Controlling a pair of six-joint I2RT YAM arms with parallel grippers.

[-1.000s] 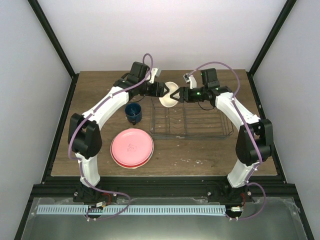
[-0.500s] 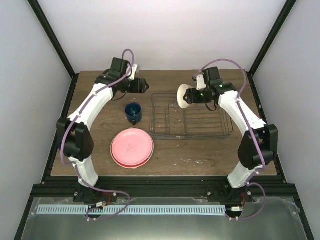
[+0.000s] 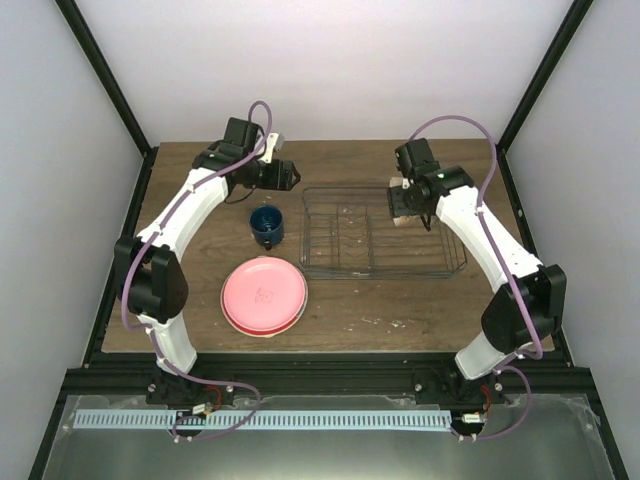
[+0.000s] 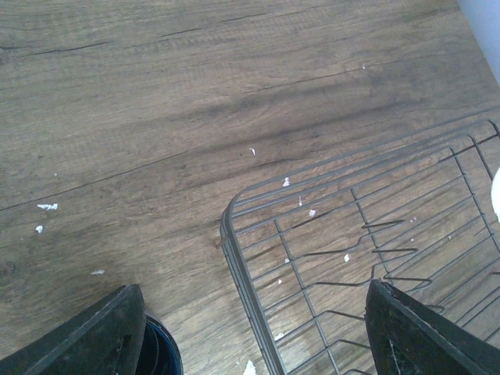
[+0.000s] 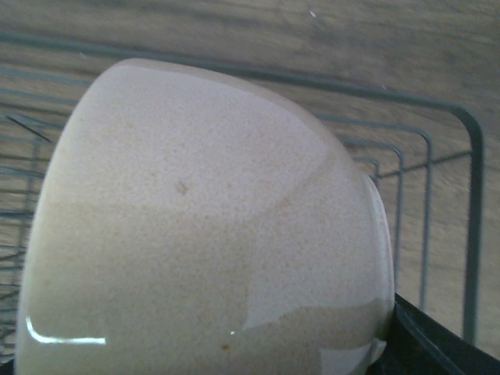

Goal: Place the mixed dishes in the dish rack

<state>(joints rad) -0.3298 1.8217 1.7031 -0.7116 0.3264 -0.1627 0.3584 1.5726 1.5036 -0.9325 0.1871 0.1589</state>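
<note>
Bowl over far right of rack (left tool empty).
Right tool (image 3: 402,205) clenched on the small cream bowl (image 5: 211,226), tipped on its side with its foot ring toward the rack's corner. Dish rack (image 3: 385,272) lies with its long axis left-right on the worktop (image 3: 420,300). Left tool (image 3: 292,177) released, beyond the rack's far-left corner. Dark blue mug (image 3: 266,225) upright beside the rack; pink plate (image 3: 264,291) flat.

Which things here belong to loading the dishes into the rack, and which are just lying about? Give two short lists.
Belong to the job:
- bowl, held over the rack
- rack
- mug
- pink plate

Just lying about:
- white flecks on the table
</note>
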